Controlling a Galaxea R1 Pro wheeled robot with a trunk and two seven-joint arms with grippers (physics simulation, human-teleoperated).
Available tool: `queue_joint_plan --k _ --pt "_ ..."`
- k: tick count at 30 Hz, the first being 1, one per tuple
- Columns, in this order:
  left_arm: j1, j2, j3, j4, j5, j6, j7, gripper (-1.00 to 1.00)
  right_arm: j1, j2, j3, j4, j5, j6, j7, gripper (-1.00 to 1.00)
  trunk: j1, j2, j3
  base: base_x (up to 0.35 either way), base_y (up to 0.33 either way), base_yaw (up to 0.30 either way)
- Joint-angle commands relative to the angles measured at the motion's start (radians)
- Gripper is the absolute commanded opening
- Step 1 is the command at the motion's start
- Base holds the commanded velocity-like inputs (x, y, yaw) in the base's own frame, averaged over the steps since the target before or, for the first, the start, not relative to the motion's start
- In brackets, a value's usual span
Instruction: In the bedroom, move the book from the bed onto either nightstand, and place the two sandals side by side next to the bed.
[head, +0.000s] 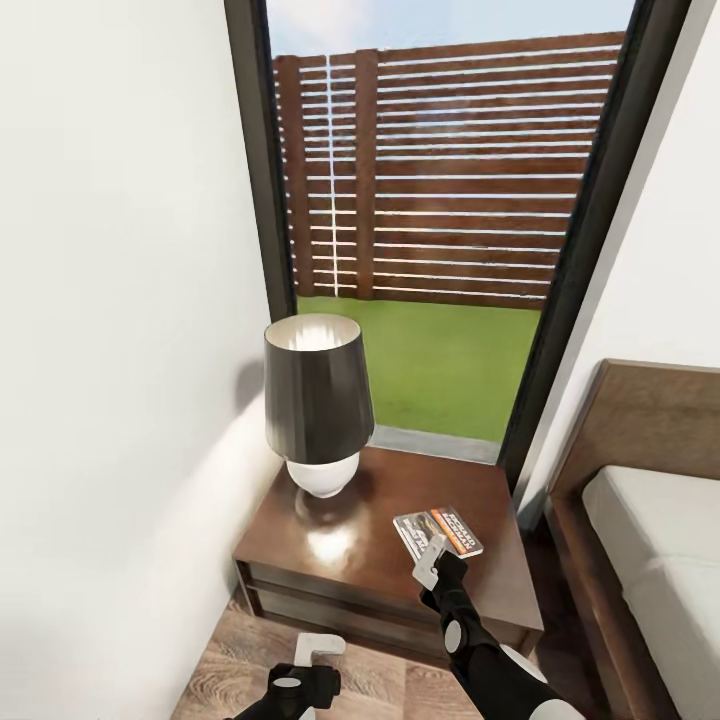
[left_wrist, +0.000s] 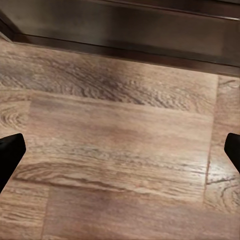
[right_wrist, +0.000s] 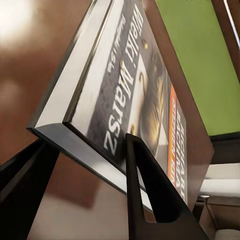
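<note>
Your right gripper (head: 432, 560) is clenched on the book (head: 437, 532), with one finger (right_wrist: 150, 195) on the cover and the other under the lower corner, and the book sits over the glossy top of the nightstand (head: 330, 540), toward its right front part, beside the lamp (head: 317, 405). From the head view I cannot tell if the book already lies flat on the wood or is just above it; in the right wrist view it looks tilted, with the held corner up. The book is thin and light, I judge, and stiff enough to stay flat when you hold only one corner, but the cover looks smooth, so a corner grip can let it turn or slide (a grip nearer to the middle of the long edge would be more steady). It is not fragile, so you can lay it down without much worry, only keep it away from the lamp. Your left gripper (head: 312, 668) is released and holds nothing; its fingertips (left_wrist: 10, 157) stand wide apart above the wood-plank floor (left_wrist: 120, 150), just in front of the nightstand. By count: one book, one nightstand, one lamp, one bed (head: 650, 540) at the right with its light mattress and brown headboard, and one tall window (head: 440, 200) behind. The sandals remain to be done.
</note>
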Motion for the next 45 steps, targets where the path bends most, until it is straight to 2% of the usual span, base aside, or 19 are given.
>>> queue_joint_plan --k 1,6,17,36,45 --pt "-0.001 0.001 -0.008 -0.002 0.006 0.004 0.008 1.00 -0.001 0.000 0.005 0.000 0.010 0.009 -0.006 -1.00 0.000 0.000 -0.001 0.000 0.000 0.000" --pt "-0.001 0.001 -0.008 -0.002 0.006 0.004 0.008 1.00 -0.001 0.000 0.005 0.000 0.010 0.010 -0.006 -1.00 0.000 0.000 -0.001 0.000 0.000 0.000" --pt "-0.001 0.001 -0.008 -0.002 0.008 0.004 0.008 1.00 -0.001 0.000 0.005 0.000 0.010 0.010 -0.006 -1.00 0.042 -0.077 -0.035 0.000 0.000 0.000" --pt "-0.001 0.001 -0.008 -0.002 0.008 0.004 0.008 1.00 -0.001 0.000 0.005 0.000 0.010 0.010 -0.006 -1.00 0.042 -0.077 -0.035 0.003 0.000 0.000" --pt "-0.001 0.001 -0.008 -0.002 0.007 -0.001 0.008 1.00 -0.001 0.000 0.005 0.000 0.010 0.010 -0.006 -1.00 0.042 -0.077 -0.035 0.173 0.000 0.000"
